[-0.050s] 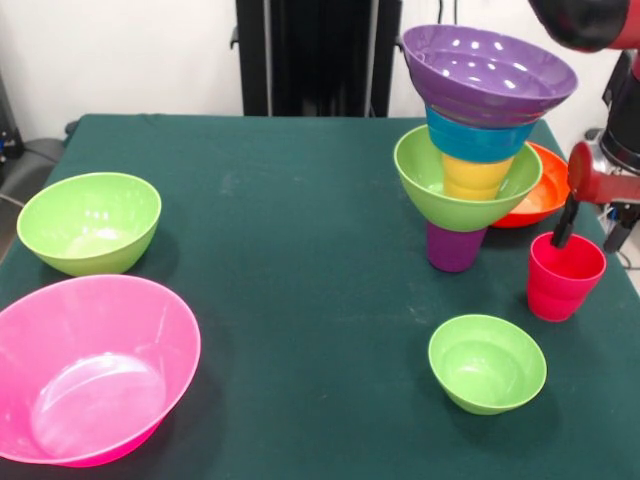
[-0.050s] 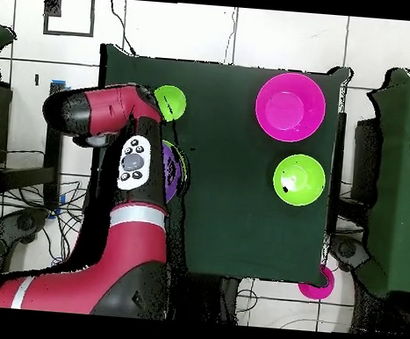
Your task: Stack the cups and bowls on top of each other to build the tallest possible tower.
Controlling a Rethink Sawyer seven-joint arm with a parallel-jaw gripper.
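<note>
Nearest the lens, at the lower left of the front view, sat the large hot pink bowl [image 1: 92, 370], empty, glossy and thin-walled; it looked light but too wide to span, so a pinch on one wall at the rim would be the likely hold. Up from it, at middle left, stood a lime green bowl [image 1: 90, 222], close to the pink one. At upper right rose the tower [image 1: 476, 150]: a purple cup [image 1: 455, 248] as base, a green bowl [image 1: 470, 195] on it, a yellow-orange cup [image 1: 473, 178] inside that, then a blue bowl [image 1: 478, 140] and a wide purple bowl [image 1: 488, 72] on top, the stack leaning a little and probably easy to topple, since smooth plastic slides on smooth plastic. Behind it lay the orange-red bowl [image 1: 540, 195], mostly hidden. A small lime green bowl [image 1: 487, 362] sat at lower right. Smallest was the red cup [image 1: 565, 277] at the right edge, upright beside the tower; stiff, light and slick, it seemed best held by its rim wall. One dark finger of the gripper [image 1: 563, 232] dipped inside that rim, but whether the fingers were spread or pressed onto the wall could not be told. From overhead the arm covered most of the tower.
</note>
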